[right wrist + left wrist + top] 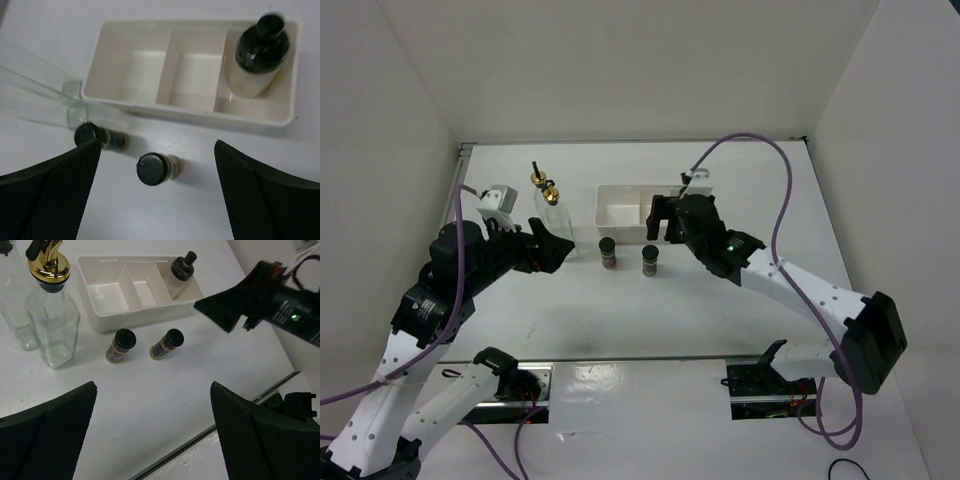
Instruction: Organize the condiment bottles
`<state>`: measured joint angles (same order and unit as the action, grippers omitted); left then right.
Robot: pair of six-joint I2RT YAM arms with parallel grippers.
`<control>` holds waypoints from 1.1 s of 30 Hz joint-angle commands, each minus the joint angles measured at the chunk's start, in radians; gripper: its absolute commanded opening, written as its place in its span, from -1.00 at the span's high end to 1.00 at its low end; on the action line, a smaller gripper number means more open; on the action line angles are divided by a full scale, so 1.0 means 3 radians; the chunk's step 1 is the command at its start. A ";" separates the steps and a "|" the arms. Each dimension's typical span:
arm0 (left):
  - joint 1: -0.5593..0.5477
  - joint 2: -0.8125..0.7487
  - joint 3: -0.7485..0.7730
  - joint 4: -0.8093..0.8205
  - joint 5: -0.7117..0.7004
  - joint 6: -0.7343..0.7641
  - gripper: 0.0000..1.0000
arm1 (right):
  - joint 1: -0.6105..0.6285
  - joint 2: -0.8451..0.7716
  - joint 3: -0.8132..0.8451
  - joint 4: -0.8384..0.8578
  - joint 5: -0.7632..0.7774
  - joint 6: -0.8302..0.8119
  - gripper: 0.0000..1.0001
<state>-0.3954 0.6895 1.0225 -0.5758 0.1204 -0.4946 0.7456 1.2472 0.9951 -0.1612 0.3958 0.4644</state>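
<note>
Two tall clear glass bottles with gold pourer tops stand left of the white tray. Two small dark black-capped jars stand on the table just in front of the tray. A whitish black-capped jar stands in the tray's right compartment; the other two compartments hold nothing. My right gripper moves open over the tray's front edge, left of the whitish jar and apart from it. My left gripper is open beside the nearer glass bottle, holding nothing.
White walls close in the table on the left, back and right. A dark slot runs across the table near the arm bases. The right arm's purple cable loops over the back right of the table.
</note>
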 commanded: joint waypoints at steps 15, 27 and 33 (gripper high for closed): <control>-0.0011 -0.0003 0.0181 -0.0044 -0.0094 0.0125 -1.00 | 0.0255 0.1083 0.0349 -0.0342 -0.0061 -0.0004 -0.97; -0.0011 0.0064 0.0181 -0.0044 -0.0156 0.0156 -1.00 | 0.0286 0.1324 0.0380 -0.0342 -0.0061 0.0027 -0.49; -0.0011 0.0064 0.0150 -0.0044 -0.0156 0.0156 -1.00 | 0.0286 0.1360 0.0466 -0.0413 0.0051 0.0027 0.47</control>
<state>-0.3954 0.7120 1.0416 -0.6067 0.0818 -0.4698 0.8219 1.6466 1.0683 -0.2722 0.3710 0.4728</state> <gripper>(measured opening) 1.001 0.507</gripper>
